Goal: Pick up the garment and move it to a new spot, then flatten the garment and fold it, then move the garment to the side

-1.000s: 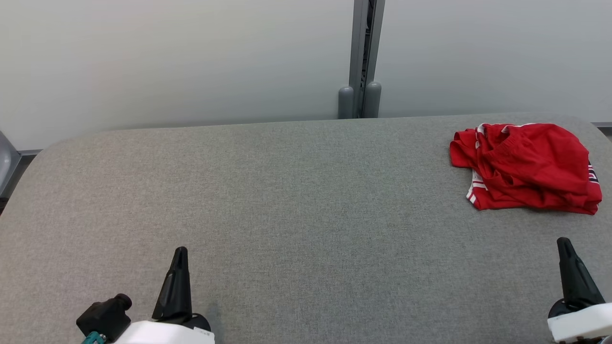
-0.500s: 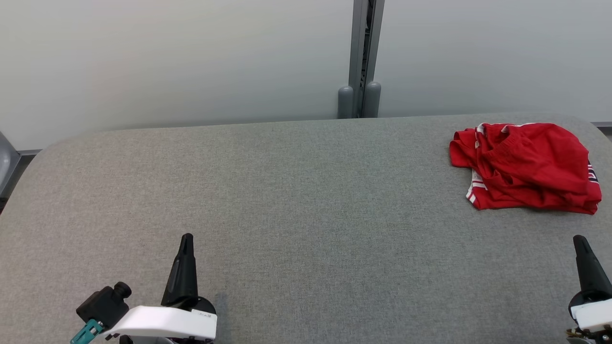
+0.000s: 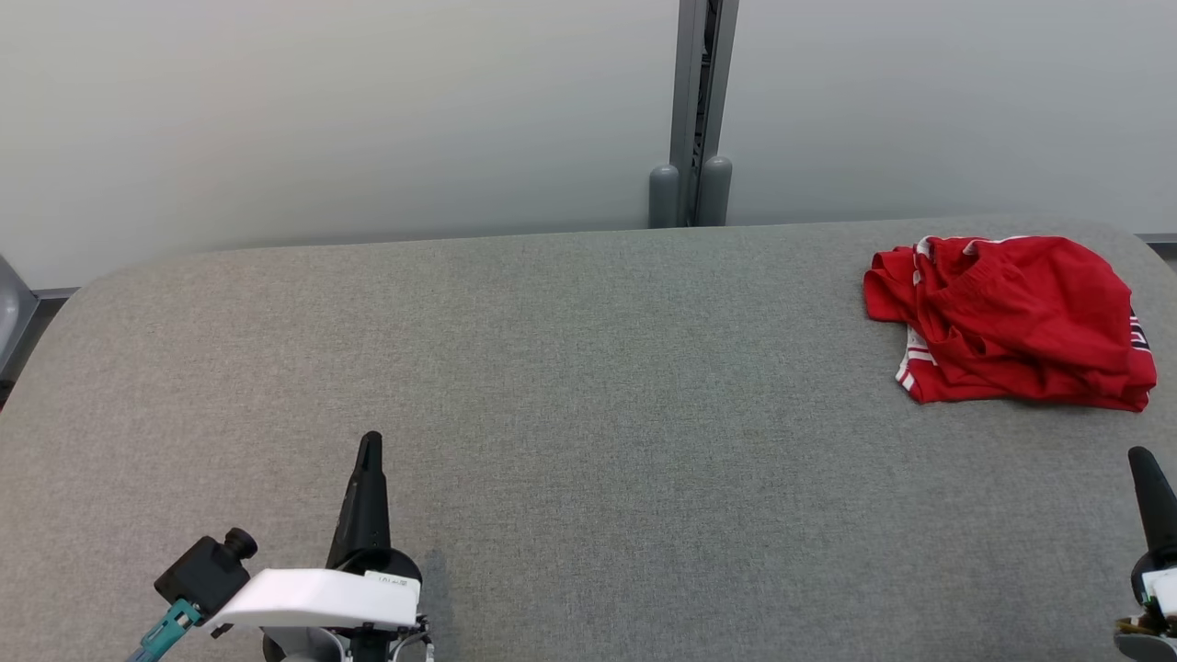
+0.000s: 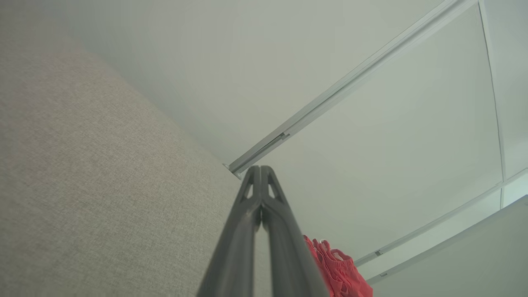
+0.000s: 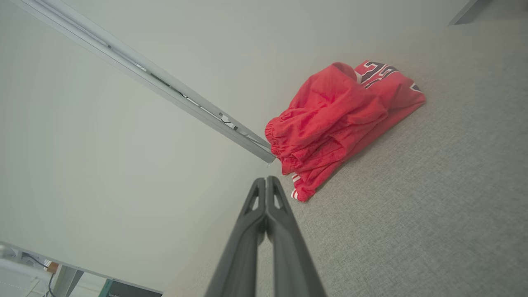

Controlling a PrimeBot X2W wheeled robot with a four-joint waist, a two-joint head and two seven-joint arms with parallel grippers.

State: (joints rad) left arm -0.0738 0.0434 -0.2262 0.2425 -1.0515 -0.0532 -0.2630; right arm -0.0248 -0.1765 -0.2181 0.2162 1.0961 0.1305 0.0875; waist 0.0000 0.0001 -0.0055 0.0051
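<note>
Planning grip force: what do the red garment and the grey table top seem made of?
The red garment: likely thin synthetic sports fabric, matte; it crumples in soft folds and has a gathered elastic waistband. The grey table top: seemingly covered in woven cloth, matte; a fine weave texture shows.

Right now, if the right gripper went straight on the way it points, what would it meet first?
Probably the red garment: the shut right gripper aims at or just beside its near corner, over bare grey table. Depth is unclear; it may slip past to the pale wall.
</note>
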